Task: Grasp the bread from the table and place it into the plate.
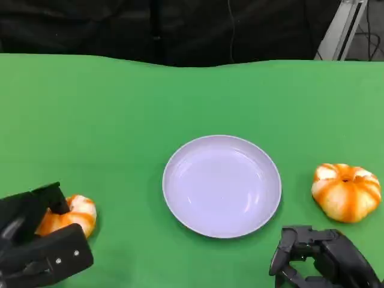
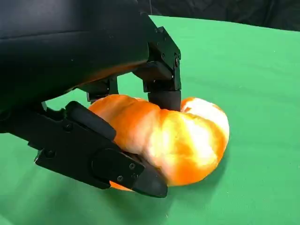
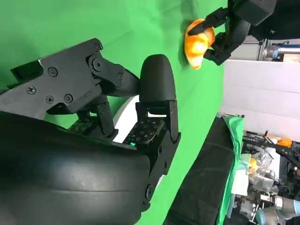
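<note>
From my head view, a round pale lavender plate (image 1: 222, 186) sits mid-way across the green cloth-covered surface (image 1: 120, 114). At about eight o'clock from it, well apart, my left hand (image 1: 37, 239) is wrapped around a glossy orange-and-white bread roll (image 1: 73, 215) that lies on the green. At three o'clock from the plate, near its rim but not touching, lies a second orange-and-white pumpkin-shaped bread roll (image 1: 347, 191); my right hand (image 1: 321, 259) hovers just at six o'clock of that roll, fingers curled inward with nothing in them. In my left wrist view, the fingers (image 2: 161, 77) press on the top of the held roll (image 2: 180, 138) while another black finger lies along its lower side; the roll rests on the green. In my right wrist view, my right hand (image 3: 117, 117) shows its fingers bent in, with a strip of the plate (image 3: 126, 110) behind them, and far across the green my left hand (image 3: 229, 28) clasps its roll (image 3: 198, 44).
</note>
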`<state>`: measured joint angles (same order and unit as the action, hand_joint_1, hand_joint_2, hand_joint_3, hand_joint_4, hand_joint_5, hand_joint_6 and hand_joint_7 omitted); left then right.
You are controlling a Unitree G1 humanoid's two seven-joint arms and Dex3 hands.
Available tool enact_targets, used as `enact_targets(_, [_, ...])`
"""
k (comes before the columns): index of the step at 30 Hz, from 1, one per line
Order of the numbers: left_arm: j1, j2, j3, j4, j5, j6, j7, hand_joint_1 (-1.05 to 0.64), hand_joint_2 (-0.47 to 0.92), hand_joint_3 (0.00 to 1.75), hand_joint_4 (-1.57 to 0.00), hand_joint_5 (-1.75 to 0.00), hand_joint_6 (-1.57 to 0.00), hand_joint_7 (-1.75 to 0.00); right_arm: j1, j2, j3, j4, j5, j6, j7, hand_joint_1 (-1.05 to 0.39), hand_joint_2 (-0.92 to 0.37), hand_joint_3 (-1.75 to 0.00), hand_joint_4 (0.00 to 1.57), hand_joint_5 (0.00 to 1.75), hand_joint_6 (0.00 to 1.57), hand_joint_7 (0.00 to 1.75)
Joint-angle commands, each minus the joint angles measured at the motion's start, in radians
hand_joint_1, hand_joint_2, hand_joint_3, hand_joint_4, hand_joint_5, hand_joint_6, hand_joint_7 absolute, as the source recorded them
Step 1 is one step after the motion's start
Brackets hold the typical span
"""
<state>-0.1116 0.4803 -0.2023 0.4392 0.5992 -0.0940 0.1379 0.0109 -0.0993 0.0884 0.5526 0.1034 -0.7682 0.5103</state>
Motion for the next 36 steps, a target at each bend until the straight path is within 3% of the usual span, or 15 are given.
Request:
enact_targets(1, [0.117, 0.007, 0.081, -0.254, -0.019, -0.015, 0.061, -0.04, 0.77, 0.00, -0.68, -1.75, -0.51, -1.75, 0.002, -0.007, -0.008, 0.007, 0.004, 0.004, -0.007, -0.10, -0.65, -0.89, 0.85, 1.42, 0.85, 1.17])
enact_targets(11, [0.157, -0.009, 0.109, -0.424, 0.003, 0.009, 0.031, -0.06, 0.78, 0.01, -0.71, -1.75, -0.52, -1.75, 0.000, -0.005, -0.008, 0.013, 0.008, 0.001, -0.002, -0.10, -0.65, -0.90, 0.85, 1.42, 0.86, 1.16])
enact_targets(23, [0.162, -0.012, 0.111, -0.440, 0.005, 0.021, 0.023, -0.07, 0.78, 0.01, -0.71, -1.75, -0.52, -1.75, 0.000, -0.005, -0.009, 0.013, 0.009, 0.002, -0.001, -0.10, -0.66, -0.89, 0.85, 1.42, 0.86, 1.16])
enact_targets(27, [0.092, -0.075, 0.072, -0.596, 0.007, 0.000, 0.008, -0.09, 0.79, 0.01, -0.70, -1.75, -0.53, -1.72, 0.000, -0.003, -0.004, 0.017, -0.013, -0.012, -0.016, -0.10, -0.65, -0.90, 0.84, 1.42, 0.86, 1.16])
enact_targets(36, [0.032, -0.127, 0.042, -0.572, 0.012, -0.007, -0.009, -0.09, 0.80, 0.01, -0.70, -1.75, -0.53, -1.71, -0.002, 0.004, 0.000, 0.023, -0.015, -0.016, -0.021, -0.12, -0.64, -0.94, 0.84, 1.44, 0.85, 1.18])
